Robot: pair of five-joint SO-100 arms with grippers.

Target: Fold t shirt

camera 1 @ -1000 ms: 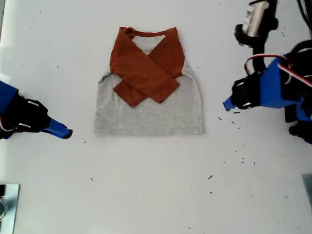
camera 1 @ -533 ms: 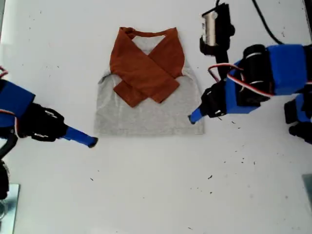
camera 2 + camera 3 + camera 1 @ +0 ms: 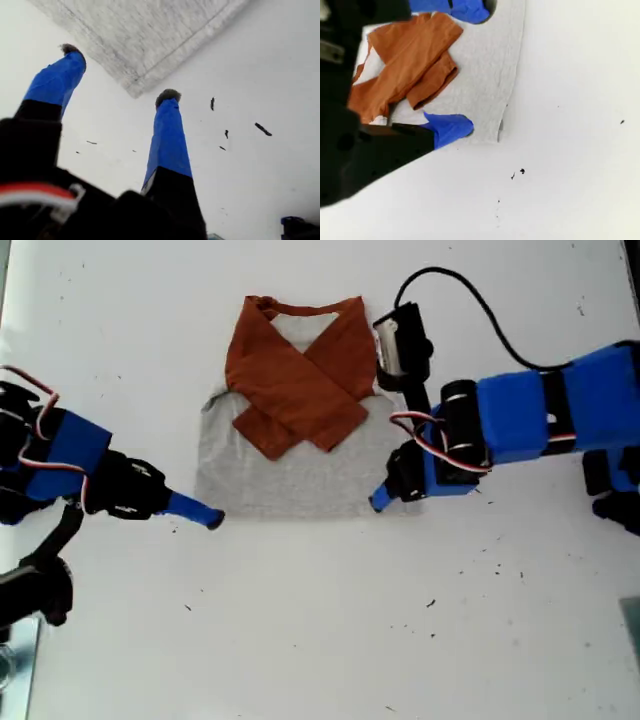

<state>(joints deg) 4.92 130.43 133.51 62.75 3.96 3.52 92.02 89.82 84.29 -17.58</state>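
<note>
Both arms are closing in on the t shirt [image 3: 305, 420], lying flat mid-bench with sleeves crossed. My first end effector [image 3: 120, 80], spread, is straddling one hem corner; my second end effector [image 3: 465, 65], also spread, is hovering over the other.

White table [image 3: 320, 640] is lying open from four to eight o'clock of the t shirt [image 3: 300, 470]; arms are flanking it at three and nine o'clock.
</note>
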